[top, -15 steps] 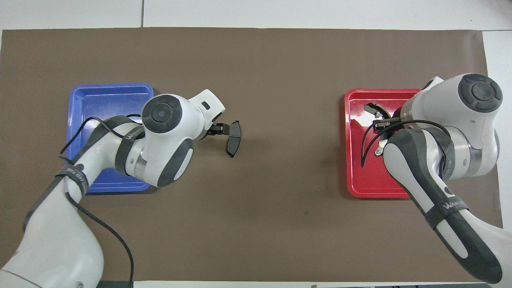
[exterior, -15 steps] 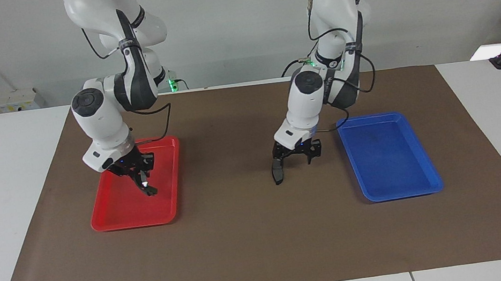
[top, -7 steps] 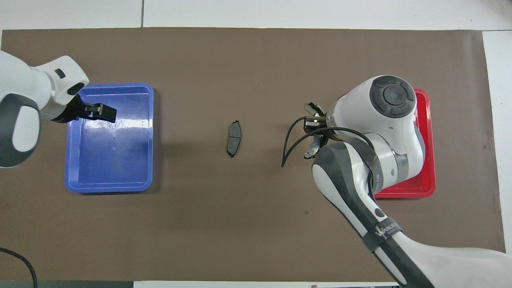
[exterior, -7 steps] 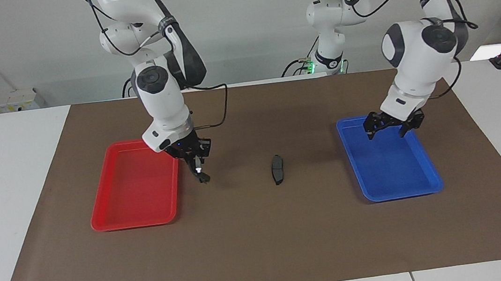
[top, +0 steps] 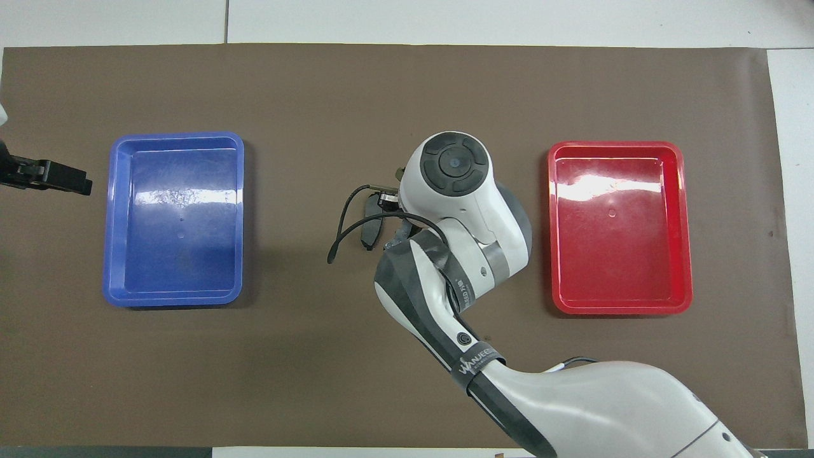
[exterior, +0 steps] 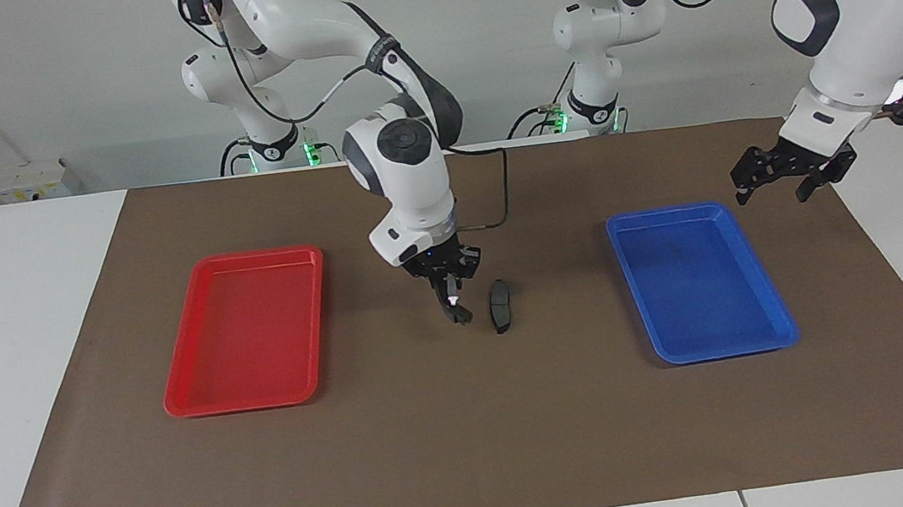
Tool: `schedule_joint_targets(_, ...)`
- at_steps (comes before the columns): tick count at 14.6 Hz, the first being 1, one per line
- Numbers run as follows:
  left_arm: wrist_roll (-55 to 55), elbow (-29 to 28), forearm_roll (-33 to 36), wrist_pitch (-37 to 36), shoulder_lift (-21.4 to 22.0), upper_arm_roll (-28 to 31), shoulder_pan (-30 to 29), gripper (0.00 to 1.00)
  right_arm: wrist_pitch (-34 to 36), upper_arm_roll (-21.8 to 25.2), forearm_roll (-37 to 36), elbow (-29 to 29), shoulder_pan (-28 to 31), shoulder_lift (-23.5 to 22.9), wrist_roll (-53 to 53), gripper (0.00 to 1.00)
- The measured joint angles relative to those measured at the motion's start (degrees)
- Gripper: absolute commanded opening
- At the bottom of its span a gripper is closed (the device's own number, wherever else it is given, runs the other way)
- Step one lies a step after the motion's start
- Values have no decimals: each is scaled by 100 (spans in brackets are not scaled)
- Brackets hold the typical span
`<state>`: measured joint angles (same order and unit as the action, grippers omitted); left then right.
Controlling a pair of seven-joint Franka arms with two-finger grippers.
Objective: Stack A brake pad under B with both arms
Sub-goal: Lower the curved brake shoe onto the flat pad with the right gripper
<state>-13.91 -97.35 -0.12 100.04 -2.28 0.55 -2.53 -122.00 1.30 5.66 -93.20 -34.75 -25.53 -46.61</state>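
Holding the long curved piece (exterior: pixel 455 304) clamped in its jaws, your right gripper (exterior: pixel 450 286) hangs over the brown mat (exterior: pixel 474 455) at mid-tabletop, the piece dangling steeply with its lower tip close to the mat. The short brake pad (exterior: pixel 500 306) lies flat on the mat just beside that tip, toward the left arm's end of the tabletop; I cannot tell whether they touch. The pad's long axis runs toward and away from the robots, and in the overhead view the right arm covers only part of it (top: pixel 369 228). You should judge the coming move as a short sideways carry toward the pad, then a lowering that lays the curved piece flat along that same axis. The right arm is plainly the nearer one. Your left gripper (exterior: pixel 783 175) waits, jaws wide and holding nothing, over the mat's edge past the blue tray (exterior: pixel 767 336). The red tray (exterior: pixel 179 395) stands bare toward the right arm's end. A grey wall backs the room.
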Motion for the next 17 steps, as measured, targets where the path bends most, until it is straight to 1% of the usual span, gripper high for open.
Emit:
schedule_joint_targets(3, -111, 173, 0, -429, 92, 1, -113, 100, -144, 1, 0, 346, -159, -419, -215, 0)
schedule_joint_targets(7, -111, 189, 0, -846, 335, -45, -96, 100, -430, 1, -153, 460, -366, -708, -216, 0)
schedule_joint_targets(10, -110, 161, 0, -903, 380, -62, -92, 100, -468, 2, -357, 468, -405, -769, -209, 0)
schedule_joint_targets(17, -109, 133, 0, -894, 380, -56, -99, 100, -467, 0, -503, 467, -459, -833, 83, 0)
